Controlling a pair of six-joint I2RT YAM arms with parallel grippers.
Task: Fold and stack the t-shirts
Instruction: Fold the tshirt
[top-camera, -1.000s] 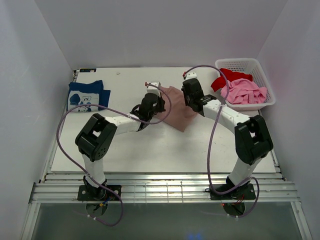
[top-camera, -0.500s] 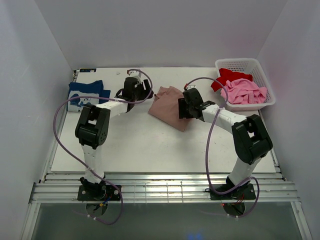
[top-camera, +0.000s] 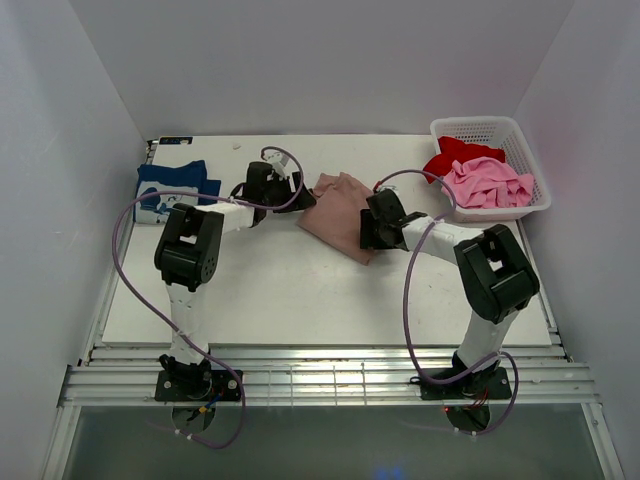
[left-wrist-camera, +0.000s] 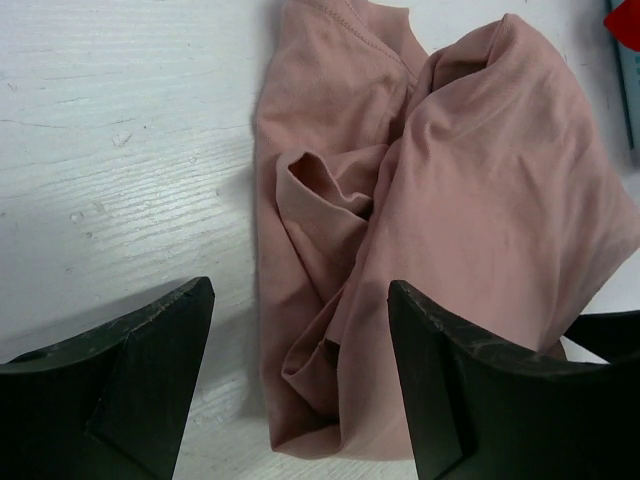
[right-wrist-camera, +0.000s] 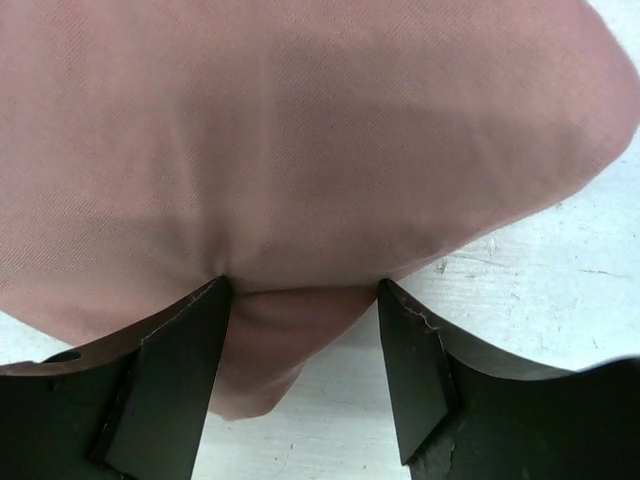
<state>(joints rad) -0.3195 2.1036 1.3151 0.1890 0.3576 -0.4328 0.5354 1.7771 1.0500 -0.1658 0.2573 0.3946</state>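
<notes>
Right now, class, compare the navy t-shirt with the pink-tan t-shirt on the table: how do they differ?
The navy t-shirt lies folded flat; the pink-tan t-shirt is rumpled. The navy one shows a white print; the pink-tan one shows none. Both rest on the table.

Counting four t-shirts: one pink-tan tee (top-camera: 338, 213), one navy tee (top-camera: 172, 190), one red tee (top-camera: 455, 153), one bright pink tee (top-camera: 490, 183). Plus one white basket (top-camera: 480, 129).

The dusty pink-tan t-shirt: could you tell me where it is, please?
In the top view the dusty pink-tan t-shirt lies crumpled between the left gripper and right gripper, left of the white plastic basket.
</notes>
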